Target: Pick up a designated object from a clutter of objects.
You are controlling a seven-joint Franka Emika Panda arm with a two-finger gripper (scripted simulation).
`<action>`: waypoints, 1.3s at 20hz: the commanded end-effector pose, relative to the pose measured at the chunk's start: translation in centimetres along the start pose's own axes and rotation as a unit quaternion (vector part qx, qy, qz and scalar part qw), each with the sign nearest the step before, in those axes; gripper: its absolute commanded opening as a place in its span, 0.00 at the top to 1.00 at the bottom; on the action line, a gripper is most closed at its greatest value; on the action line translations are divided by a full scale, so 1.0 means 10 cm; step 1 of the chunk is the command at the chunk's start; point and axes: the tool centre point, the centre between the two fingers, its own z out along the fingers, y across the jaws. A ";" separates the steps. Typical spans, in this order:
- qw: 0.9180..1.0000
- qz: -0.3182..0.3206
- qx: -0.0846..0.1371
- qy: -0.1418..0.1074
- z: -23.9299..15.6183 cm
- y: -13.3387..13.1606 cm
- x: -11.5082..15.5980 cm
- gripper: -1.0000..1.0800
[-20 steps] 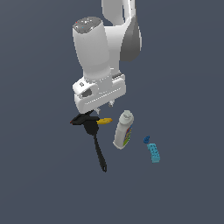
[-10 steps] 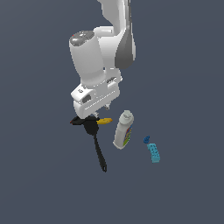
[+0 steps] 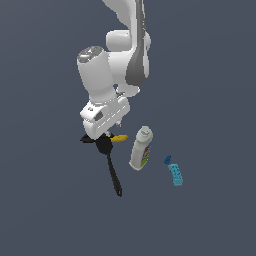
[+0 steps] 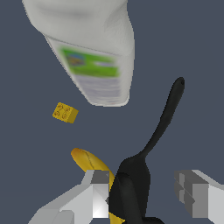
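Note:
My gripper [image 4: 146, 194] is open and empty, with its fingers [image 4: 98, 194] on either side of the black spatula's flat head [image 4: 131, 177]. In the exterior view the hand [image 3: 105, 116] hangs just above that head [image 3: 103, 145]; the thin handle [image 3: 115, 177] runs toward the front. A short black end [image 3: 87, 139] sticks out at the exterior view's left of the hand; it may be the slim black tool, whose remaining length is hidden. The yellow banana [image 3: 119, 138] [image 4: 89, 164] lies beside the spatula head. The white labelled bottle [image 3: 141, 149] [image 4: 89, 48] lies further to the exterior view's right.
A light-blue toy brick [image 3: 175, 174] and a tiny blue piece [image 3: 167, 159] lie to the exterior view's right of the bottle. A small yellow brick [image 4: 65, 112] shows in the wrist view between bottle and banana. The floor [image 3: 45, 210] is plain dark grey.
The hand has come down and a little toward the exterior view's left, closer over the spatula head. The objects have not moved.

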 end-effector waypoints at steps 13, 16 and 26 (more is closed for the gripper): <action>0.994 -0.106 -0.013 0.005 0.30 0.00 -0.38 0.38; 0.993 -0.120 -0.015 0.005 0.34 -0.01 -0.43 0.38; 0.990 -0.140 -0.018 0.004 0.39 -0.01 -0.51 0.38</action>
